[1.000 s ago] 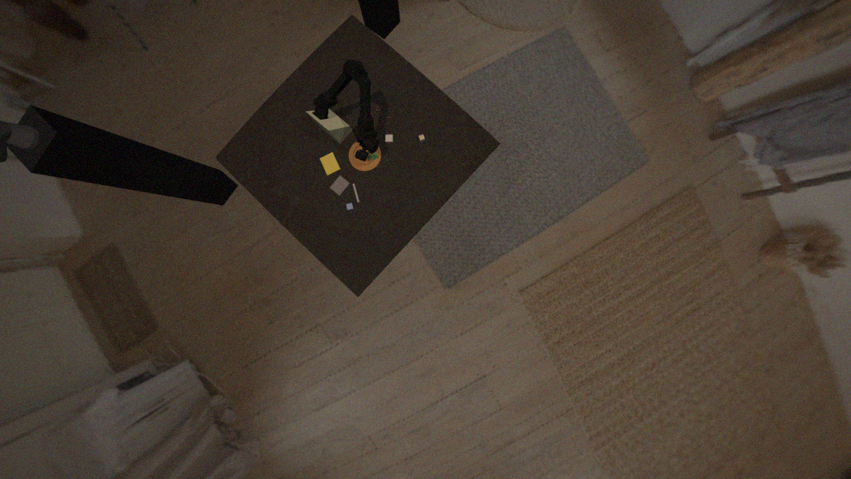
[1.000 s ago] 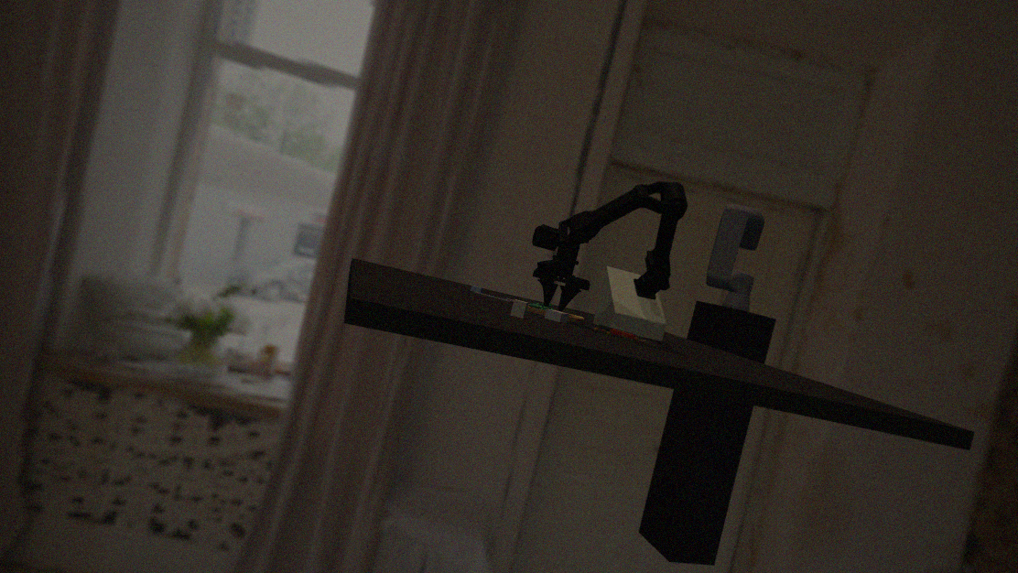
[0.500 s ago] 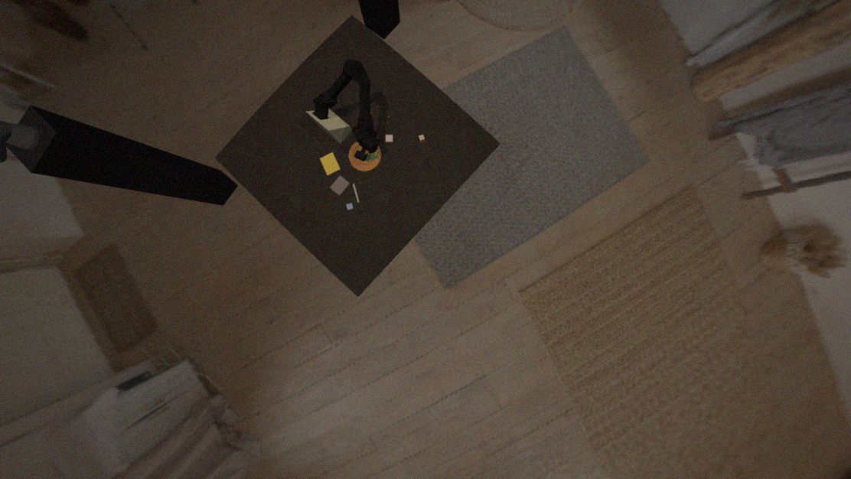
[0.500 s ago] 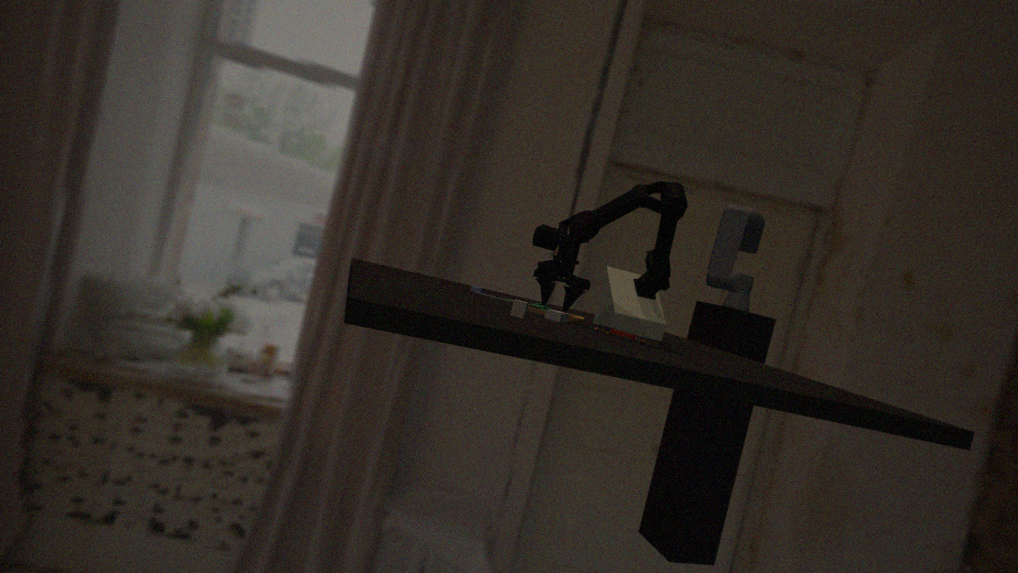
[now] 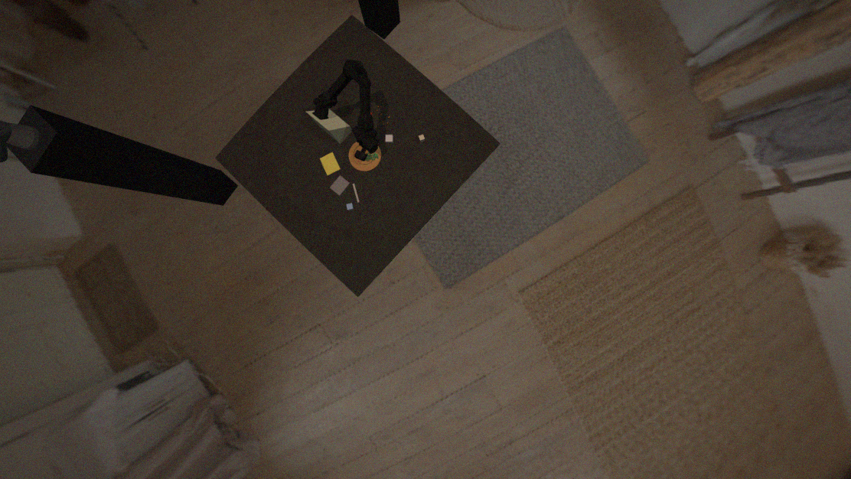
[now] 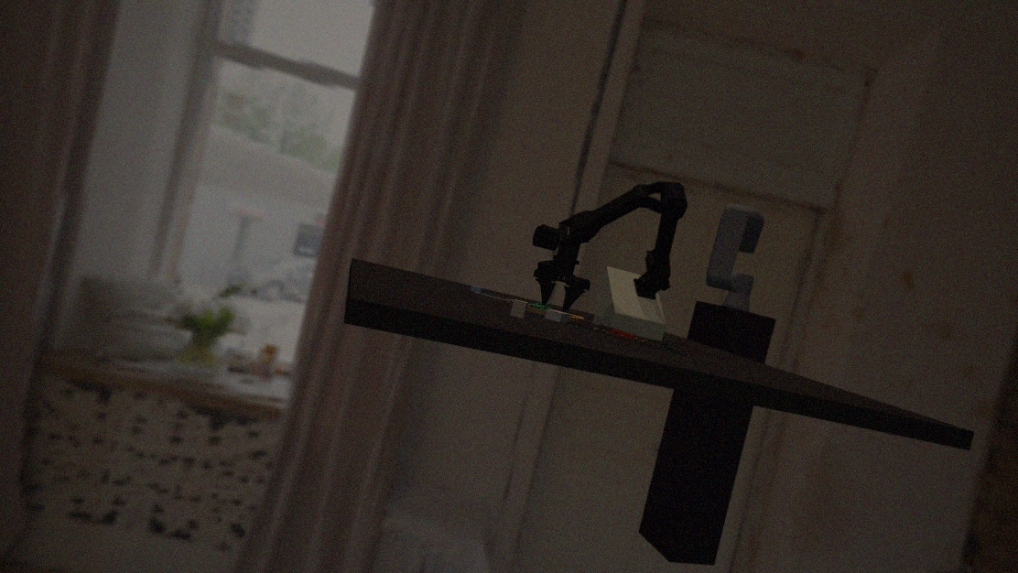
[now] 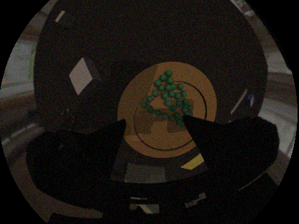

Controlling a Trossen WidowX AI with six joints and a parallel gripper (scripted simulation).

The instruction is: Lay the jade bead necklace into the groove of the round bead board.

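The jade bead necklace (image 7: pixel 168 98) lies bunched in a green heap on the round orange bead board (image 7: pixel 167 108), across its ring groove, over the board's middle and toward its far edge. In the overhead view the board (image 5: pixel 363 157) sits near the middle of the dark table, with green beads (image 5: pixel 373 156) at its right side. My gripper (image 7: pixel 154 120) hangs just above the board with both fingers spread wide and nothing between them. It also shows in the side view (image 6: pixel 561 290), fingers apart just over the table.
A yellow square (image 5: pixel 329 163), a grey square (image 5: pixel 339 184), a thin white stick (image 5: pixel 355 192) and a small blue tile (image 5: pixel 349 206) lie left and in front of the board. Two small pale cubes (image 5: pixel 389 138) (image 5: pixel 421 137) lie to its right. A white box (image 5: pixel 329 123) stands by the arm's base.
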